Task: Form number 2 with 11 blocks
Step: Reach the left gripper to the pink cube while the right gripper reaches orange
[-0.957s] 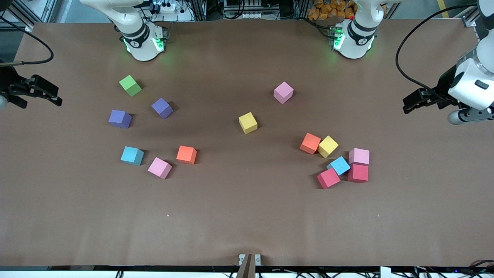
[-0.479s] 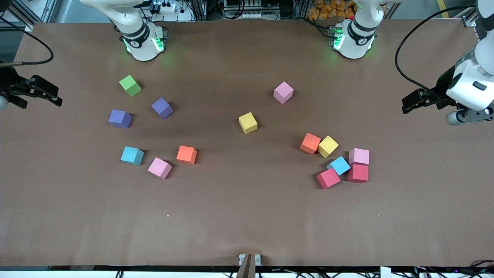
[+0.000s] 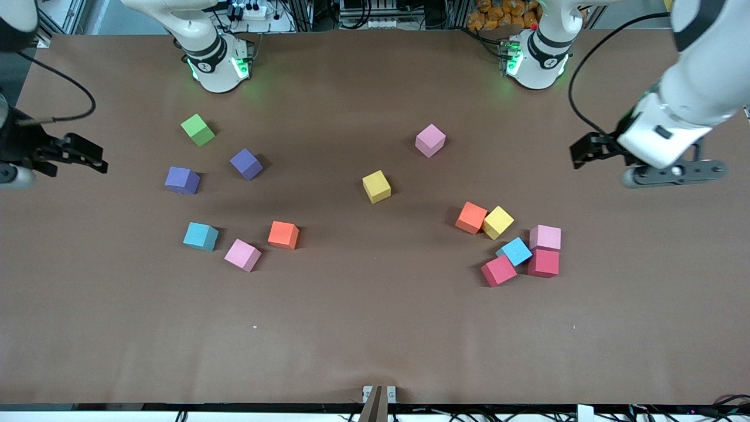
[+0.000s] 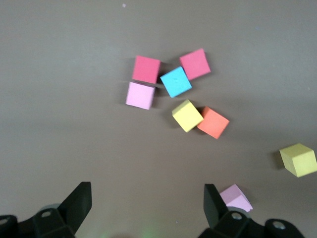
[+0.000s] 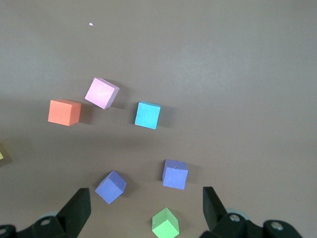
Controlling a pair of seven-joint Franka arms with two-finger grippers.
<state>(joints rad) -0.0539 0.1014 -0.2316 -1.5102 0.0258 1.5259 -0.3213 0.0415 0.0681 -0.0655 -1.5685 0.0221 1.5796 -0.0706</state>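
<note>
1. Read the front view as a clock face. Only that view shows you all the blocks (image 3: 376,186) at once. One yellow block lies near the centre with a pink block (image 3: 430,140) at its 1 o'clock. A loose group lies at 9 o'clock and a tight cluster (image 3: 514,251) at 4 o'clock.
2. The left wrist view shows you the cluster, where a blue block (image 4: 175,82) touches two red cubes (image 4: 146,69).
3. The right wrist view shows you the 9 o'clock group, with the green cube (image 5: 165,223) among it.
4. The left gripper (image 3: 580,153) hangs over bare table at the cluster's 1 o'clock. Its arm slants down from the view's upper corner. Its wrist view shows the jaws spread wide and holding nothing (image 4: 146,203).
5. The right gripper (image 3: 96,155) hangs over bare table at about 9 o'clock of a purple block (image 3: 181,180). It too is spread wide and holds nothing (image 5: 146,203).
6. A finger (image 4: 214,198) covers part of the pink block in the left wrist view. In the right wrist view the frame edge cuts a yellow block to a sliver (image 5: 1,155).
</note>
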